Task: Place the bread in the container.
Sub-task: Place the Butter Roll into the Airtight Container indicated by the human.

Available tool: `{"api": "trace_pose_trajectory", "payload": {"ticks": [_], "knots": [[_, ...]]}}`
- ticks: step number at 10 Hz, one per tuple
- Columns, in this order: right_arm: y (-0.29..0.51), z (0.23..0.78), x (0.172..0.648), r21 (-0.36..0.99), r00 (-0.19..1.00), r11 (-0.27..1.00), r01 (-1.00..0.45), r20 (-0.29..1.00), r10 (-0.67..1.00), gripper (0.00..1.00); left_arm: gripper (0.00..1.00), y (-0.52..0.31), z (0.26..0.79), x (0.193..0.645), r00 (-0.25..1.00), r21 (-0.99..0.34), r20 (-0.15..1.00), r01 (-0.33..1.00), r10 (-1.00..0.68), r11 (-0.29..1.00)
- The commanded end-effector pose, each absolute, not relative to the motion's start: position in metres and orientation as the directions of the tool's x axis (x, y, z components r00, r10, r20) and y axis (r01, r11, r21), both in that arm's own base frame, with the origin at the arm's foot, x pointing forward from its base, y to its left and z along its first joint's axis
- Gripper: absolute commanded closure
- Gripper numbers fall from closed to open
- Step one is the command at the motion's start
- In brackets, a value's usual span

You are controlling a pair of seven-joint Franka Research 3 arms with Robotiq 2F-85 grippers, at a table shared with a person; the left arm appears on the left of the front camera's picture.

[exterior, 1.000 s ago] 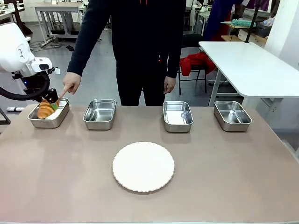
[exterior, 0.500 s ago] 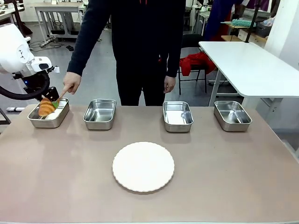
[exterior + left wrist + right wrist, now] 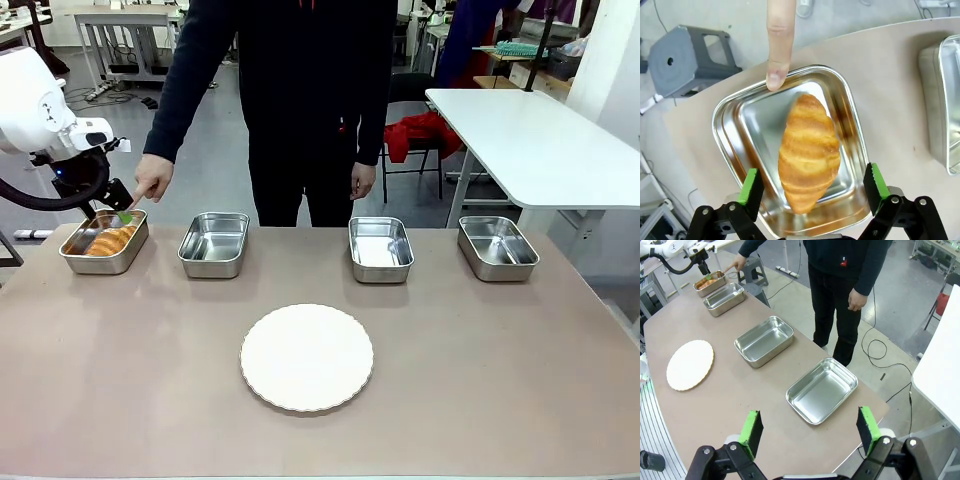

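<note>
Croissant: the golden-brown croissant (image 3: 808,151) lies flat on the floor of the steel pan (image 3: 730,131) at the robot's far left of the row, touching neither green pad.
Same pan from the front: the croissant (image 3: 111,240) sits low inside the pan (image 3: 82,262), at the far left of the table (image 3: 480,380).
Left gripper: the left gripper (image 3: 810,182) hangs just above that pan with its fingers spread wide, one pad on each side of the croissant and clear of it; from the front it shows at the pan's back edge (image 3: 112,213).
Person's hand: an index finger (image 3: 779,45) points down at the pan's far rim, its tip at the rim or just over it.
Right gripper: the right gripper (image 3: 810,432) is spread open, holding nothing, over the right end of the table.
Other pans: three more steel pans stand in the row, the nearest to the filled one (image 3: 214,243) just beside it.
Plate: a white scalloped plate (image 3: 306,357) lies near the middle of the table, well apart from the pans.
</note>
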State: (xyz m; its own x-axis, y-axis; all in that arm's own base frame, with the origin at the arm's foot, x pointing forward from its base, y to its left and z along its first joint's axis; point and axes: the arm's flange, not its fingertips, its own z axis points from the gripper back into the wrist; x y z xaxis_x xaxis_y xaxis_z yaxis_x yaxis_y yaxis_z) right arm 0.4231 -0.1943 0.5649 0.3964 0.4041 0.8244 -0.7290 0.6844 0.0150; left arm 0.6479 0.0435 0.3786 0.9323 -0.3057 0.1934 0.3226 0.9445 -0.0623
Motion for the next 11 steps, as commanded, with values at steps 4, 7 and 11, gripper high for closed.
{"api": "trace_pose_trajectory", "payload": {"ticks": [4,7,11], "knots": [[-0.193,0.567,0.423,0.012,0.392,0.684,-0.729,0.826,0.404,0.02,0.00,0.043,0.379,0.648,0.932,-0.062,0.193,0.323,-0.306,0.944],[-0.193,0.567,0.423,0.012,0.392,0.684,-0.729,0.826,0.404,0.02,0.00,0.043,0.379,0.648,0.933,-0.063,0.185,0.326,-0.310,0.943],[-0.193,0.567,0.423,0.012,0.392,0.684,-0.729,0.826,0.404,0.02,0.00,0.009,0.480,0.542,0.886,0.030,0.368,0.293,-0.283,0.956]]}}
